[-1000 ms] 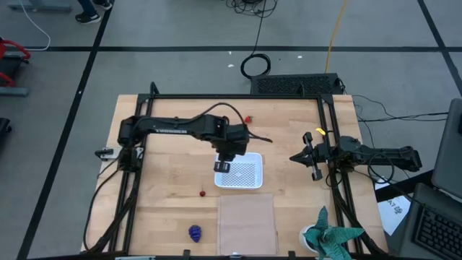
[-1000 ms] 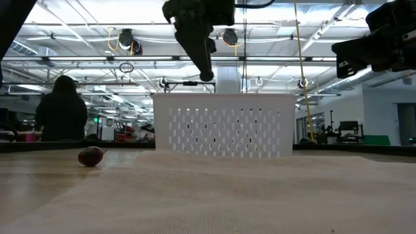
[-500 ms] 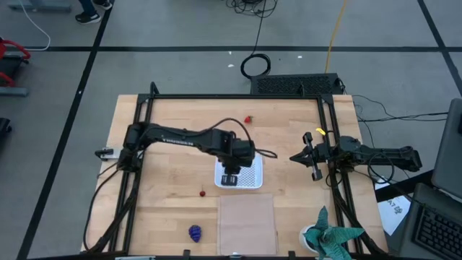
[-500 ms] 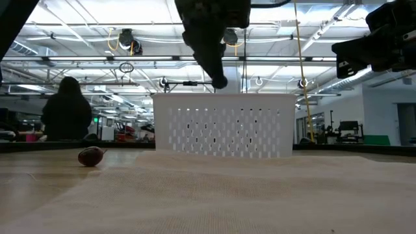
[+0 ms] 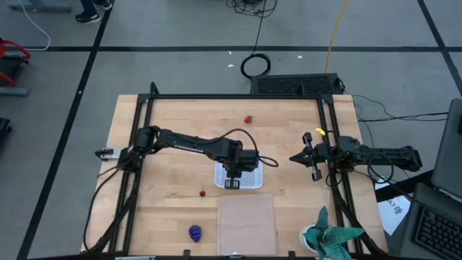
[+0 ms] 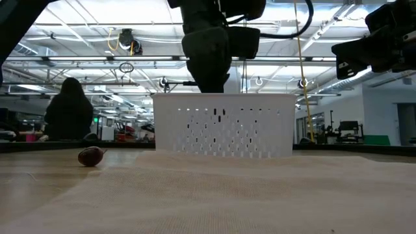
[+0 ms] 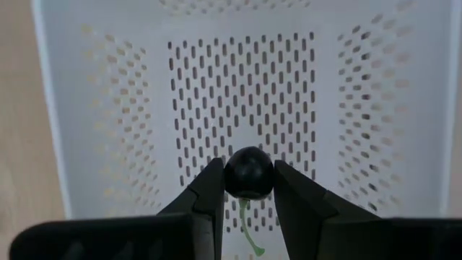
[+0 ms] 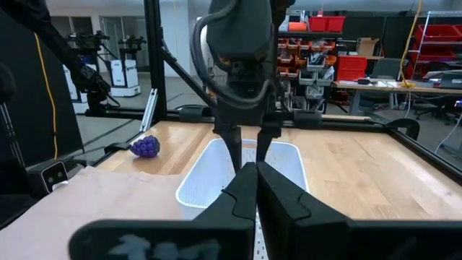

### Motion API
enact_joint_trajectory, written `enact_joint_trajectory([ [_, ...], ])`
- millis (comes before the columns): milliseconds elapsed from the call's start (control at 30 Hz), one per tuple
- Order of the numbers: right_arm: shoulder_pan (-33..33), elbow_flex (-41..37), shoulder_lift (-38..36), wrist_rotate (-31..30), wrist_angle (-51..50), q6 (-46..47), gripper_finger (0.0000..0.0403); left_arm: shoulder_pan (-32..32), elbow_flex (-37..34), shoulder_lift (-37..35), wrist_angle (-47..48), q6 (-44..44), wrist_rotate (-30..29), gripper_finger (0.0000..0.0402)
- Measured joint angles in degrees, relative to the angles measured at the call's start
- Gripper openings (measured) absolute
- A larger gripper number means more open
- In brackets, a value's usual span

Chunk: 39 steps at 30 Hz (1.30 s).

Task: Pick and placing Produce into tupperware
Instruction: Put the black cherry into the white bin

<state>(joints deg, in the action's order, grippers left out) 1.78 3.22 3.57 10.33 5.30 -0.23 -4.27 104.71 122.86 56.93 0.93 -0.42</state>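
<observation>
The white tupperware (image 5: 251,175) stands mid-table. My left gripper (image 7: 248,182) reaches down into it from above, shut on the dark round berry (image 7: 248,172). In the low view its fingers (image 6: 218,112) show through the tub's wall holes. The red strawberry (image 5: 247,119) lies at the far side. The small red cherry (image 5: 203,193) rests left of the tub. The purple grape bunch (image 5: 195,232) sits near the front edge. My right gripper (image 5: 297,157) waits shut at the table's right side. My left gripper pinches the dark berry by its two opposite sides (image 7: 228,178) between its two fingers, near their tips. The fingers point steeply down from above. The berry hangs clear over the tub's perforated floor (image 7: 238,87), its green stem (image 7: 245,227) trailing back between the fingers.
A flat pale tan panel (image 5: 247,222) lies just in front of the tub. A teal-and-white cloth-like object (image 5: 332,237) sits at the near right corner. A black frame (image 5: 144,144) borders the wooden table. A person (image 6: 65,107) stands in the room beyond.
My left gripper has gone down and toward the table's right and near edge with the berry. It has moved from above the tub's left rim to inside the tub, staying shut on the berry.
</observation>
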Motion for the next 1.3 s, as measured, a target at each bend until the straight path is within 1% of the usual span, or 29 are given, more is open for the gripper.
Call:
enact_joint_trajectory([
  [200, 0.0, 0.0, 0.0, 0.0, 0.0, 0.0, 0.0000, 0.2, -0.3, 0.0, -0.3, -0.6, -1.4, 0.0088],
  [533, 0.0, 0.0, 0.0, 0.0, 0.0, -0.2, 0.0000, 1.4, -6.1, 0.0, -4.5, 0.5, -3.8, 0.0088],
  [800, 0.0, 0.0, 0.0, 0.0, 0.0, -0.2, 0.0000, 1.6, -8.7, 0.0, -5.3, 2.9, -4.2, 0.0088],
  [1200, 0.0, 0.0, 0.0, 0.0, 0.0, -0.2, 0.0000, 1.5, -8.7, 0.0, -6.3, 3.2, -4.1, 0.0088],
  [1300, 0.0, 0.0, 0.0, 0.0, 0.0, -0.2, 0.0000, 1.5, -8.7, 0.0, -6.3, 3.2, -3.4, 0.0088],
])
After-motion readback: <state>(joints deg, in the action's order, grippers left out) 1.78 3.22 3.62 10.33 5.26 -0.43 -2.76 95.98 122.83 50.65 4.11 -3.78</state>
